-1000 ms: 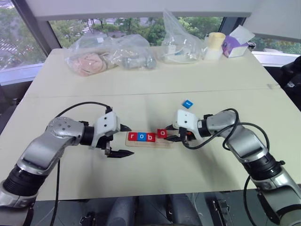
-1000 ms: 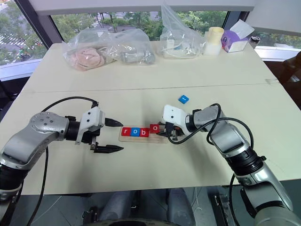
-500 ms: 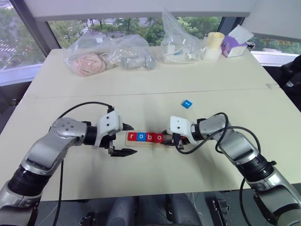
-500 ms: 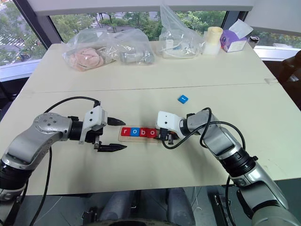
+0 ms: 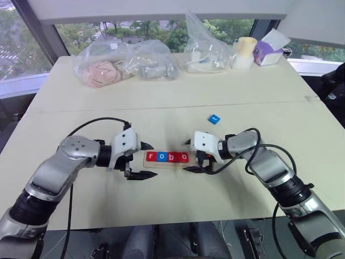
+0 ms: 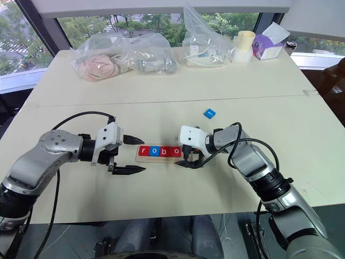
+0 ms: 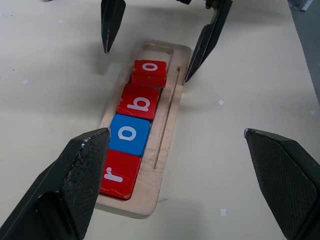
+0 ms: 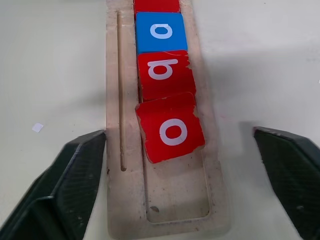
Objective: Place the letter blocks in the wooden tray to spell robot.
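Observation:
The wooden tray (image 5: 168,162) lies in the middle of the table. Four letter blocks sit in its groove: a red r (image 7: 119,172), a blue o (image 7: 129,134), a red b (image 7: 140,102) and a red o (image 8: 172,127). The red o is slightly askew at the end of the row. My right gripper (image 5: 186,156) stands open around the tray's right end, with the red o between its fingers (image 8: 75,175) but untouched. At the tray's left end my left gripper (image 5: 153,160) is open and holds nothing. Another blue letter block (image 5: 214,118) lies loose on the table beyond my right arm.
Along the far edge of the table are three clear plastic bags (image 5: 124,62) (image 5: 207,48) with things inside, a pale cup (image 5: 245,51) and a purple tissue box (image 5: 269,51). A seam (image 5: 161,107) crosses the table behind the tray.
My right gripper lowered the red o into the tray beside the b, then opened and let it go. The left gripper stayed put and open.

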